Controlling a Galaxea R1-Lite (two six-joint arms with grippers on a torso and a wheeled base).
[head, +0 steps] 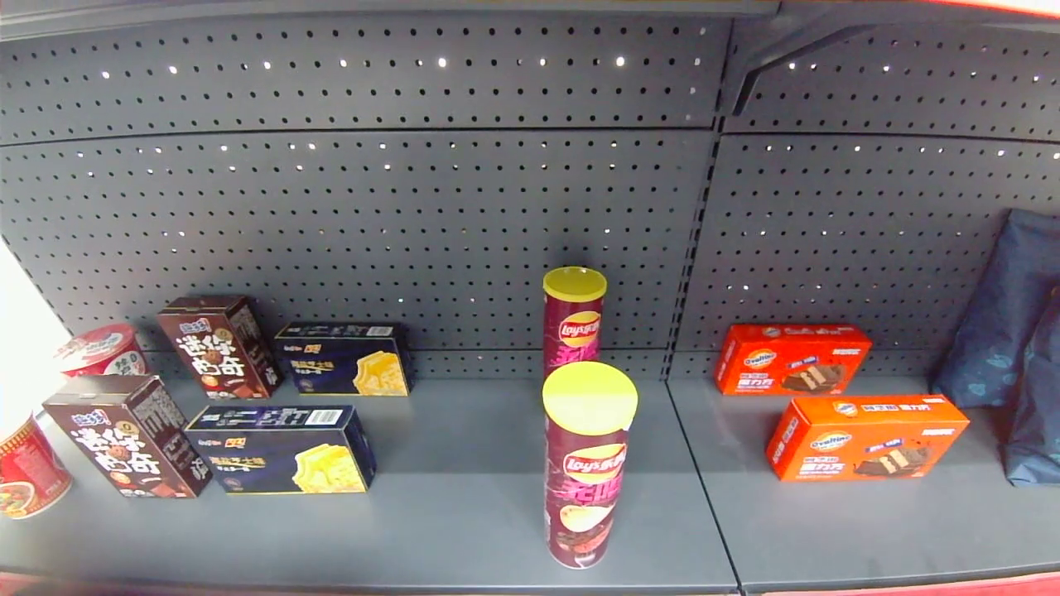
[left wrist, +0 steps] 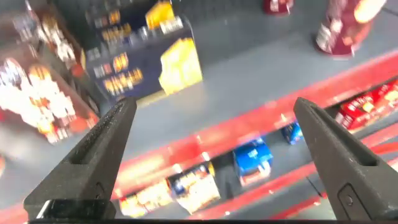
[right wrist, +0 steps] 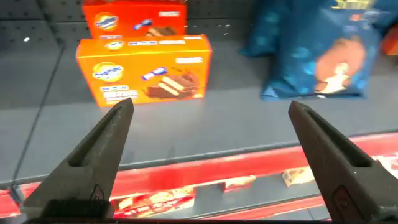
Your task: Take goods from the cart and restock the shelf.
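The left gripper (left wrist: 214,106) is held with its jaws spread wide and nothing between them, pointed in over the red front edge (left wrist: 205,134) of the grey metal shelf (head: 464,513), towards the left part where the dark blue cardboard boxes printed with yellow (head: 281,449) are stood. The right gripper (right wrist: 211,104) is likewise spread and empty, set before the right part of the shelf and faced at the near orange cardboard box (head: 865,437) of two, with a soft dark blue bag (head: 1006,306) further right. At mid-shelf the tall maroon crisp tubes with yellow lids (head: 586,463) are stood one behind the other. Nothing is carried, so the next goods are judged yet to be fetched. Such boxes are likely light and stiff but easily dented, and are best taken across the narrow sides; the tubes are expected to be smooth, light and easily toppled, so a hold at mid-height is advised; the bag would yield and is better pinched near a seam
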